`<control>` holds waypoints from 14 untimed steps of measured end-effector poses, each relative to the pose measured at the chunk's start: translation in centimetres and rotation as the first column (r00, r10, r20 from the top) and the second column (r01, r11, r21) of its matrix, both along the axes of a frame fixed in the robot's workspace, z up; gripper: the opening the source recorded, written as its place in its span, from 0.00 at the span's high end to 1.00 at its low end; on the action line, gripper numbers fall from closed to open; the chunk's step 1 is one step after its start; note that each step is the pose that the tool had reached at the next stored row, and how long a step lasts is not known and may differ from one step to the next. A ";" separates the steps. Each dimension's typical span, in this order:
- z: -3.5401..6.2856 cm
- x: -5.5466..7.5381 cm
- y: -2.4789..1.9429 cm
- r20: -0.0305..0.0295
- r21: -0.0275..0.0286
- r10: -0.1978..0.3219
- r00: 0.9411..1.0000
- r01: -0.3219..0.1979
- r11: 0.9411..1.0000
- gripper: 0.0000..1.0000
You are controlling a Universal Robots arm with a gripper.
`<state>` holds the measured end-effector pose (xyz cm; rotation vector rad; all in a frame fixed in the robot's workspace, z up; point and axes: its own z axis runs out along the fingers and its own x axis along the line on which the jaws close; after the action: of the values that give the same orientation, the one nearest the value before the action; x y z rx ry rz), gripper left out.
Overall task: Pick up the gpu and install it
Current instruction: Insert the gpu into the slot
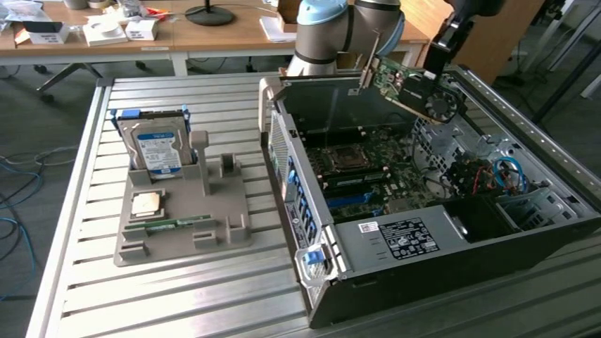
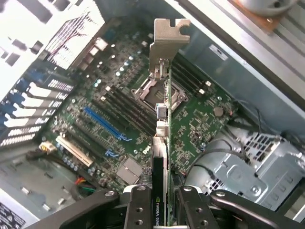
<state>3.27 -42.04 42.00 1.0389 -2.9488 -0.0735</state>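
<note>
I find the gpu (image 1: 416,88) held in the air, tilted, above the far end of the open computer case (image 1: 441,239) and clear of the motherboard (image 2: 200,119) beneath it. Its metal bracket (image 2: 167,38) is at the end away from the wrist. The fingers (image 2: 138,210) pinch the card's edge from both sides. On the exterior view's left, well apart from the case, a grey holder (image 1: 225,232) on the slatted surface (image 1: 188,296) carries an upright hard drive (image 1: 157,149) and a memory stick (image 1: 169,224).
</note>
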 end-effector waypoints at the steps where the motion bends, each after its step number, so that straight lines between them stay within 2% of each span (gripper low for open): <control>1: -0.01 0.0 0.00 0.000 0.000 0.018 1.000 -0.018 1.000 0.74; 4: -0.06 0.0 0.00 0.000 0.000 0.071 0.997 -0.071 0.997 0.74; 7: -0.11 0.0 0.00 0.000 0.000 0.126 0.992 -0.126 0.992 0.74; 10: -0.15 0.0 0.00 0.000 0.000 0.178 0.984 -0.178 0.984 0.74; 14: -0.20 0.0 0.00 0.000 0.000 0.248 0.969 -0.248 0.969 0.74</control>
<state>3.26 -42.04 41.80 1.3971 -2.7905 -0.0699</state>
